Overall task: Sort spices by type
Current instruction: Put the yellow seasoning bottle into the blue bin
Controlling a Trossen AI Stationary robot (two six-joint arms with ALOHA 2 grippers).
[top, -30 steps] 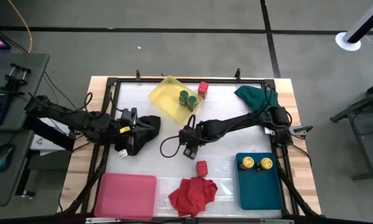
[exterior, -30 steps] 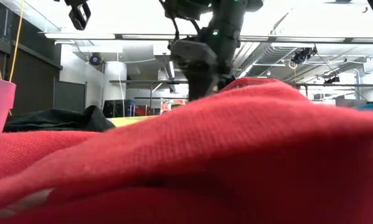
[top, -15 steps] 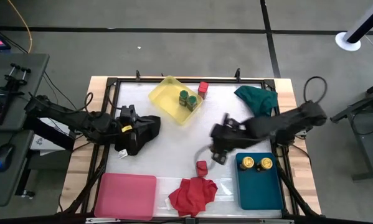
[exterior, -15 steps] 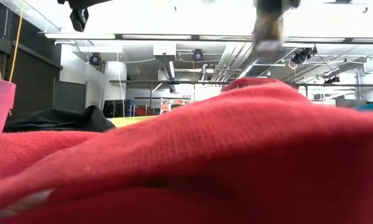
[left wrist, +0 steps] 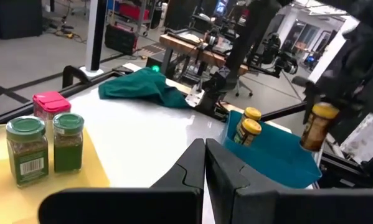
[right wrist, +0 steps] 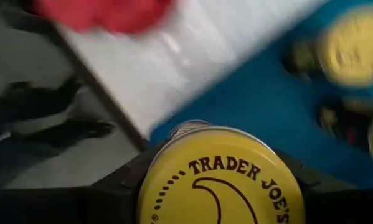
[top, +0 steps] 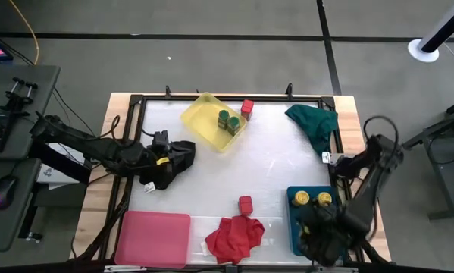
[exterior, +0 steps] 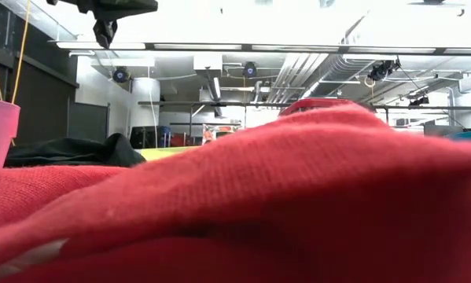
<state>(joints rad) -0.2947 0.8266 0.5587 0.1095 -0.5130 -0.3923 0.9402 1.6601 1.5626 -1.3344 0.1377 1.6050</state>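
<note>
High view: right gripper [top: 323, 236] low over the near end of the teal tray [top: 297, 232], clamped on a yellow-lidded jar [right wrist: 220, 184] — lid filling the right wrist view, dark fingers at either side. Two more yellow-lidded jars [top: 311, 199] upright at the tray's far end, side by side. Two green-lidded jars [top: 228, 122] on the yellow tray [top: 200, 115], one red box [top: 247, 107] just beside that tray, another red box [top: 245, 203] touching the red cloth [top: 234, 236]. Pink tray [top: 154, 238] at the near left corner. Left gripper [top: 183, 155] at the table's left side over the black cloth [top: 180, 161] — fingers pressed together, nothing between them. Green cloth [top: 312, 120] at the far right.
</note>
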